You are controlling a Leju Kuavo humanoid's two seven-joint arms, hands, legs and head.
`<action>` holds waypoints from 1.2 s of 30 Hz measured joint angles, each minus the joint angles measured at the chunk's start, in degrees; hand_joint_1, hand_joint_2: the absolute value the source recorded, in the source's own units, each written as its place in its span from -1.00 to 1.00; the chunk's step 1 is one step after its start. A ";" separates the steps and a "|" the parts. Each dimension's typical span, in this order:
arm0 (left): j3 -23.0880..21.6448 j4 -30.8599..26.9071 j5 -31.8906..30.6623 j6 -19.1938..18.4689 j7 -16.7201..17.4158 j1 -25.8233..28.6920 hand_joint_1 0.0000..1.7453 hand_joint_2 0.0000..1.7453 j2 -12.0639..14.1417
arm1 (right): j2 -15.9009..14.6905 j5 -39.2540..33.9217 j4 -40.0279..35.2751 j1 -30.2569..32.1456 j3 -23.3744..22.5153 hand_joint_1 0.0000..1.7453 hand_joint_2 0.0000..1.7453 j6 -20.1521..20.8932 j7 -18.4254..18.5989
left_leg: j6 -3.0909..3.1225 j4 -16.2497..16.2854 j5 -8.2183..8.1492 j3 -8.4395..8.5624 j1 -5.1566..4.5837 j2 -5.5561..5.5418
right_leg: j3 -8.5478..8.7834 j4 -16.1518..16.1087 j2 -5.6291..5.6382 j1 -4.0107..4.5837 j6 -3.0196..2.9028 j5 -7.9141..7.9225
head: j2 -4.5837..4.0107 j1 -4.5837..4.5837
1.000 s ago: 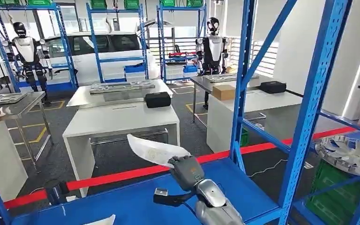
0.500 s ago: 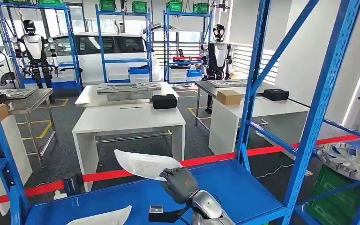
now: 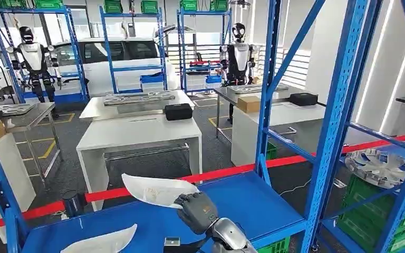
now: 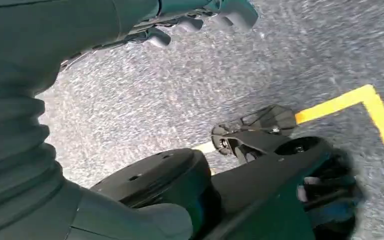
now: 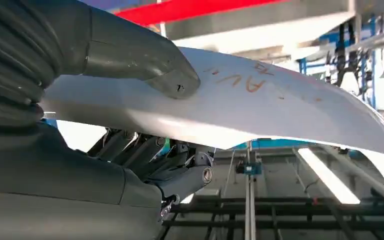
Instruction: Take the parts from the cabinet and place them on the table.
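My right hand [image 3: 196,211] grips a thin, curved white part [image 3: 155,190] and holds it a little above the blue cabinet shelf [image 3: 253,203]. The right wrist view shows the thumb [image 5: 150,62] pressed on top of the white part [image 5: 270,110], which has orange marks on it, with the darker fingers [image 5: 145,150] beneath. A second white part [image 3: 103,242] lies flat on the shelf near its front left. A white table [image 3: 137,132] stands beyond the shelf. My left hand [image 4: 200,12] hangs over grey floor with its fingers apart and nothing in them.
Blue rack uprights [image 3: 343,105] and diagonal braces frame the shelf on the right. A red strip [image 3: 232,171] runs across just behind the shelf. A silver wheel cover [image 3: 377,166] lies over green crates [image 3: 401,221] at the right. Two other robots stand at the back.
The camera has shifted, and more of the shelf's left side with the second white part shows. My right hand still holds its part, now lower and further left in the picture.
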 joint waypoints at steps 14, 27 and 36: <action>0.26 0.00 0.00 1.16 1.31 -0.06 -1.00 1.00 0.05 | 0.22 -4.57 -0.55 1.85 1.99 1.00 1.00 -0.17 -1.69 | 4.11 -11.83 6.15 1.46 -0.61 -0.01 | -4.60 16.70 0.24 0.05 3.09 -8.57 | 0.00 0.53; 0.33 0.02 -0.74 1.25 1.66 0.04 -1.00 1.00 0.22 | -2.36 -27.86 -9.23 6.05 18.65 1.00 1.00 0.04 -2.17 | 0.77 0.85 -1.94 -5.14 -0.46 0.02 | 3.00 -0.78 0.15 0.46 -0.78 -1.83 | 0.00 0.00; 0.35 -0.04 -1.16 1.29 1.83 -0.08 -1.00 1.00 0.46 | -6.21 -46.71 -16.97 7.73 40.06 1.00 1.00 -5.15 -2.39 | 2.00 -12.41 0.05 8.64 -0.70 -0.14 | -2.11 -0.34 -0.18 0.42 1.56 3.71 | 0.00 0.11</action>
